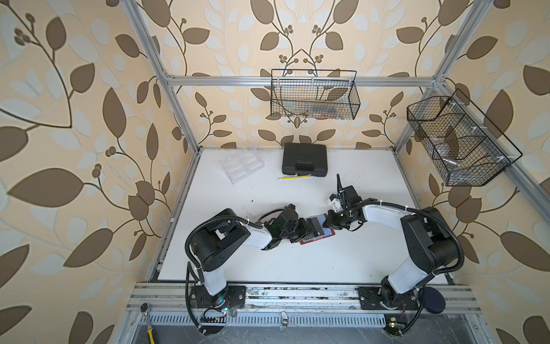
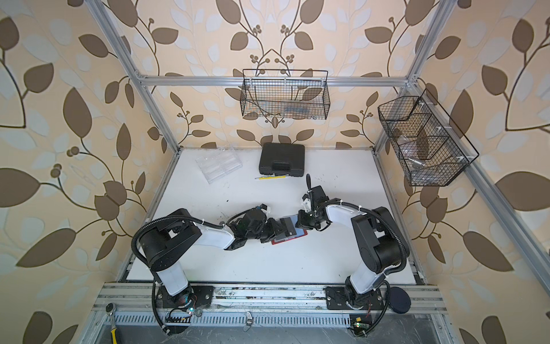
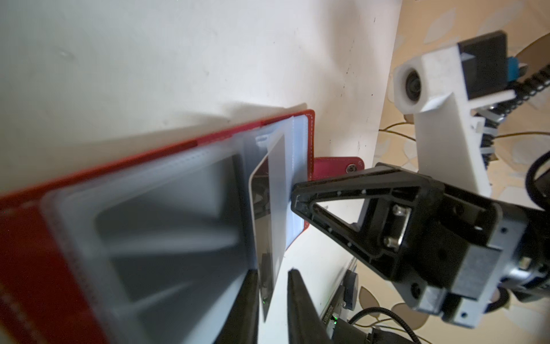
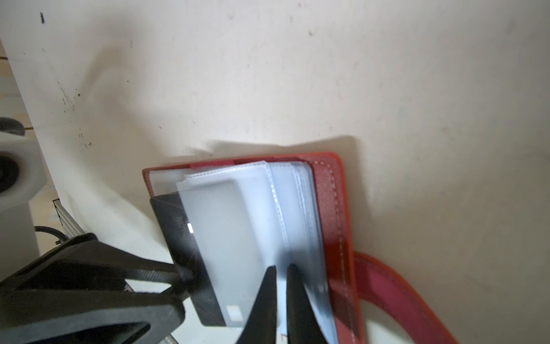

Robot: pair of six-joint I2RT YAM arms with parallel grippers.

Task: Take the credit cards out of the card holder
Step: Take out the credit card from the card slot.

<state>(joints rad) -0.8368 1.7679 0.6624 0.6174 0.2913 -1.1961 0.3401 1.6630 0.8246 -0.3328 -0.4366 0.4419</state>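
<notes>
The left gripper point(image 3: 272, 275) has its jaws a little apart, with a black credit card point(image 4: 178, 220) standing between them. Whether a pad actually touches the card is hard to say. The card juts partway out of a clear sleeve point(image 4: 238, 232). The right gripper point(image 4: 281, 268) is closed on a plastic page of the card holder point(image 4: 329, 208), which lies open on the white table point(image 1: 268, 262) between the two arms. The tabletop is scuffed, with dark specks. Near its far edge sit a black case point(image 1: 304, 159), a clear tray point(image 1: 241, 165) and thin yellow tools point(image 1: 294, 177). Leaf-patterned wallpaper and an aluminium frame point(image 1: 297, 81) enclose the table, and two wire baskets point(image 1: 314, 95) hang on the walls.
</notes>
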